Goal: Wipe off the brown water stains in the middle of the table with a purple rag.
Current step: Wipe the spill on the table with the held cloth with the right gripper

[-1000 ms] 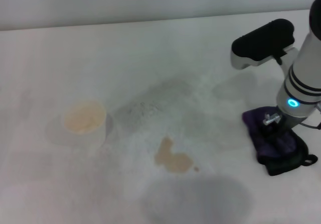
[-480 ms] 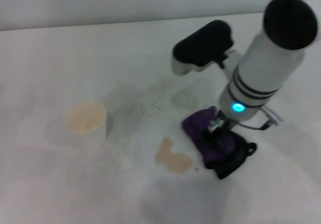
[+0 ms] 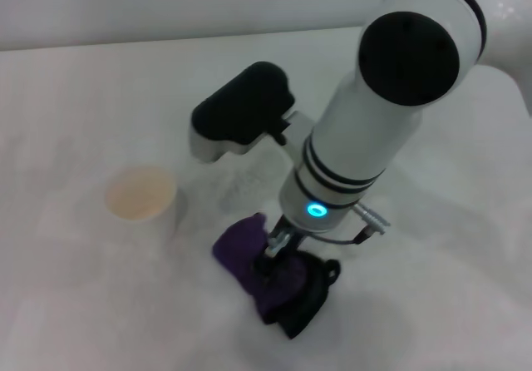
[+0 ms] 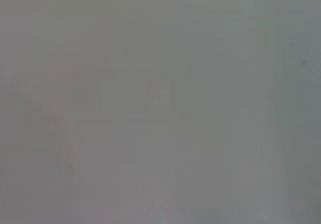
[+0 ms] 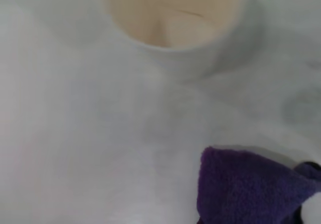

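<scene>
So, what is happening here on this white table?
The right arm's end effector presses the purple rag onto the middle of the table. No brown stain shows now; rag and arm cover that spot. A white paper cup stands to the rag's left. The left arm is out of sight.

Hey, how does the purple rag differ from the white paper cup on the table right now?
The purple rag is dark, soft and crumpled, with black edging; the white paper cup is pale, rigid and round. The rag lies low under the right gripper; the cup stands upright and open-topped, with nothing touching it. The rag sits mid-table; the cup is toward the robot's left. Both rest on the table.
</scene>
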Robot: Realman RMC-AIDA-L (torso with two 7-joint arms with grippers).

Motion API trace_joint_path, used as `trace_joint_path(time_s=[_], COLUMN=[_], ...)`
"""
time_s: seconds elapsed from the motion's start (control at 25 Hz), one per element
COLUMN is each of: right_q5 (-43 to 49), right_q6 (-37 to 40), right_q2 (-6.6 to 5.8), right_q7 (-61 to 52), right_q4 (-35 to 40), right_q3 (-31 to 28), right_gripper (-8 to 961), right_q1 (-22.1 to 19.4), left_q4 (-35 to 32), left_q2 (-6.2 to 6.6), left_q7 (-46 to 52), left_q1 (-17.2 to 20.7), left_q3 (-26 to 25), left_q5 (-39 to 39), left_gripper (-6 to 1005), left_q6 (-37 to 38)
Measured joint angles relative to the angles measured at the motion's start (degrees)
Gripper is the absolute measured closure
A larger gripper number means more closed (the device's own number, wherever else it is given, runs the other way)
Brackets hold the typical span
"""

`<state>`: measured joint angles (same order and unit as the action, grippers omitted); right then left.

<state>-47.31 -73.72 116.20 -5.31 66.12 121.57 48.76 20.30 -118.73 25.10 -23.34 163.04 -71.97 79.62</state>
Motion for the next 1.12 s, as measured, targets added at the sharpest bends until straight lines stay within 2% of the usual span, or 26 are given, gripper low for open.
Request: trace_joint_path(time_s=[0.2,0.44,0.6,0.84,1.0,1.12], right_q5=[-2.62,-0.01,5.92,15.41,15.2,10.87], right_q6=[1.31,1.43,-0.03,-5.15,-4.6,-2.61], right_q2=[-0.01,-0.01,-0.14,-0.14,-0.08,-0.06], right_q7=[0.25,-0.24,-2.11,-2.45,-2.3,-1.49], right_q4=[0.77,-2.68,-3.74,-0.56,-1.18,-1.27], right_q3=[2.44,2.37,-0.26,-7.31,-7.45,-5.21], right_gripper=[861,863,864,864,864,865], right_q1=[1.33,1.55,0.69,-2.55,-2.61,-2.11], left_q4=[-0.12,-0.46,-0.46,-0.45,-0.44,-0.44], left_q2=[-0.02,-0.06,-0.1,-0.1,-0.1,-0.1], left_q7=[-0.03,-0.05,-0.06,-0.06,-0.05,-0.06], left_q1=[0.16,0.81,1.36,1.38,1.11,0.96], left_q3=[-0.01,-0.01,-0.01,0.0,-0.01,-0.01], left_q5=[0.0,0.0,-0.2,-0.22,-0.26,-0.29], left_gripper=[106,106,106,106,106,106], left_q6=[0.12,0.2,0.2,0.26,0.28,0.28])
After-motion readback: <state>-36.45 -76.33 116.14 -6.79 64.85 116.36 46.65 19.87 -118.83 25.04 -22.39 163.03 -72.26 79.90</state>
